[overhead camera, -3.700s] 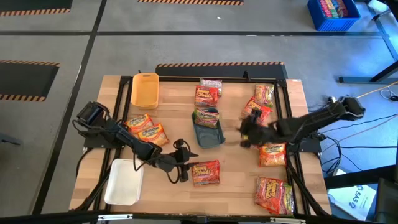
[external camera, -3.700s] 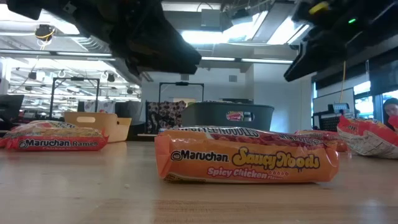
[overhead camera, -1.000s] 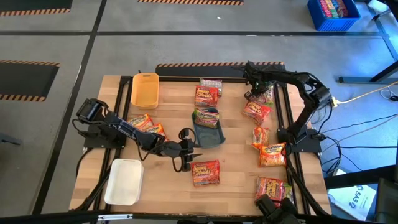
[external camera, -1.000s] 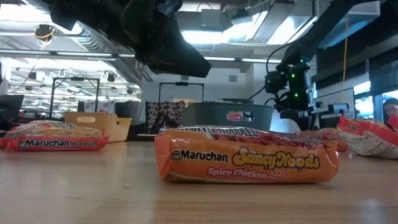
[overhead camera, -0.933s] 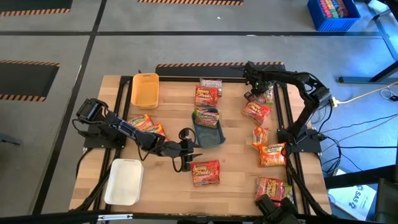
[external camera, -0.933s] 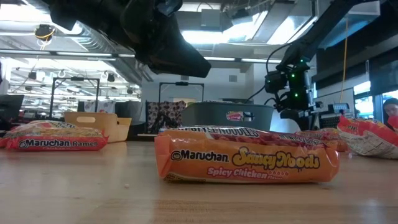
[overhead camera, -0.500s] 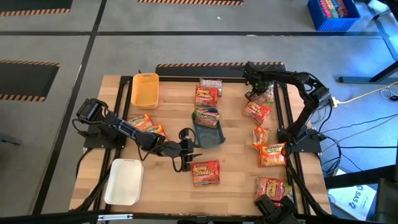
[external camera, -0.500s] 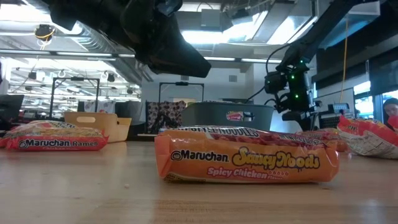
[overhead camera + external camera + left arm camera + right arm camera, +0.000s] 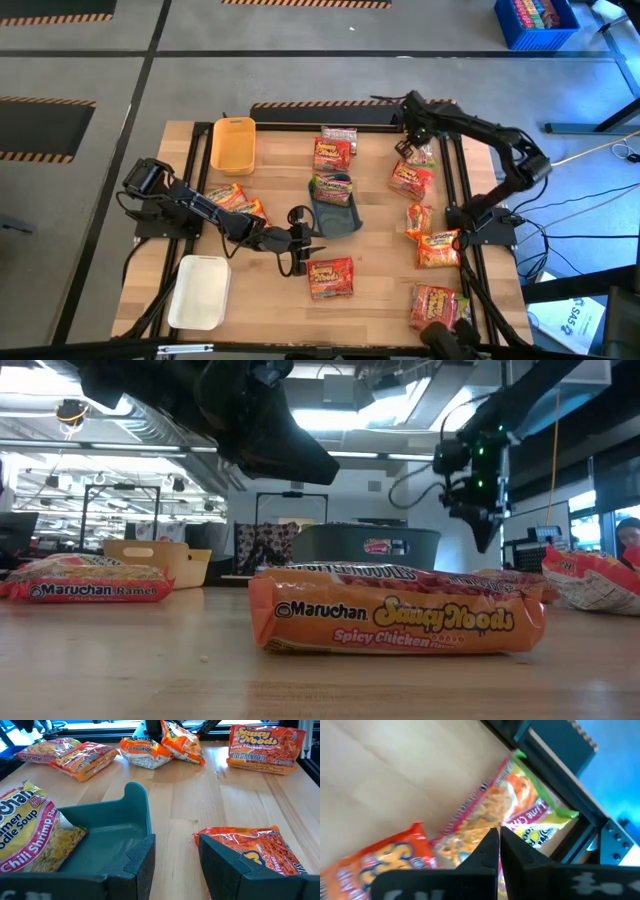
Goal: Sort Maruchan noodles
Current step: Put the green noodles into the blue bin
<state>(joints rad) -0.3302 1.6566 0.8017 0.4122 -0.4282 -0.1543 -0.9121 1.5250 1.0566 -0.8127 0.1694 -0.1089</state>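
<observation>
My left gripper (image 9: 308, 246) hangs open between the blue-grey tray (image 9: 340, 218) and an orange Maruchan packet (image 9: 330, 278). In its wrist view the left gripper (image 9: 176, 845) has nothing between the fingers. A Chili Shrimp packet (image 9: 25, 835) lies in that tray (image 9: 115, 835). My right gripper (image 9: 413, 140) is shut, points down and hangs above a green-edged Lime Chili packet (image 9: 530, 820) at the table's far right. That packet lies flat on the wood beside a red packet (image 9: 412, 178). In the low view nothing hangs below the right gripper (image 9: 485, 535).
A yellow tray (image 9: 232, 143) stands at the far left and a white tray (image 9: 200, 292) at the near left. More packets lie at the left (image 9: 235, 205), at the far middle (image 9: 335, 150) and down the right side (image 9: 437, 247). A black frame rail (image 9: 455, 170) borders the right.
My right gripper has moved across and down to above the green-edged packet and turned a lot. The packet has stayed on the table.
</observation>
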